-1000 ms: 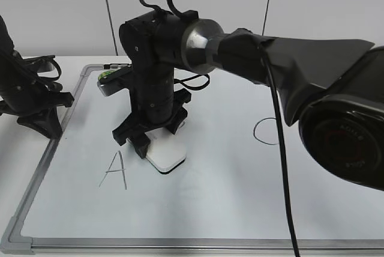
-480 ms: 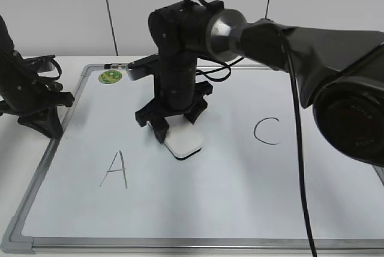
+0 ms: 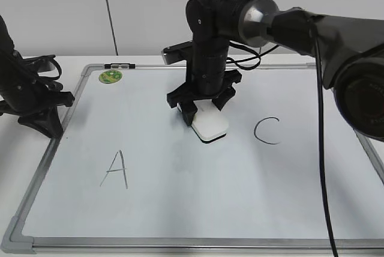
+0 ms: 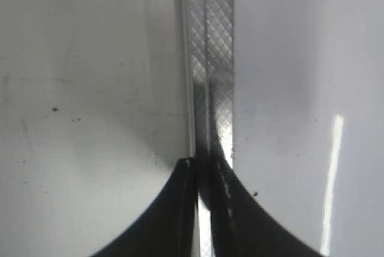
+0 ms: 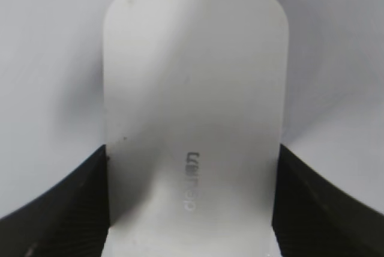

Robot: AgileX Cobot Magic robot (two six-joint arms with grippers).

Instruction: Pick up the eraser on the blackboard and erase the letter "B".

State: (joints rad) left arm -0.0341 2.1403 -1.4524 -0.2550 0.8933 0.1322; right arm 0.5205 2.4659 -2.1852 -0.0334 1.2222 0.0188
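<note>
The blackboard (image 3: 198, 203) is a white board with a grey frame lying flat. My right gripper (image 3: 203, 111) is shut on the white eraser (image 3: 210, 126) and presses it on the board's middle, between the "A" (image 3: 114, 170) and the "C" (image 3: 267, 130). In the right wrist view the eraser (image 5: 193, 119) sits between both dark fingers. No letter "B" shows on the board. My left gripper (image 3: 42, 119) rests shut at the board's left edge; the left wrist view shows its closed tips (image 4: 204, 167) over the metal frame (image 4: 211, 59).
A round green sticker (image 3: 110, 77) sits at the board's top left corner. A small dark clip (image 3: 119, 65) lies on the top frame. The right arm's cable (image 3: 318, 149) hangs over the board's right side. A grey wall stands behind.
My right gripper has slid the eraser to the right and slightly back across the board's middle, from near the "A" toward the "C". The left arm has not moved.
</note>
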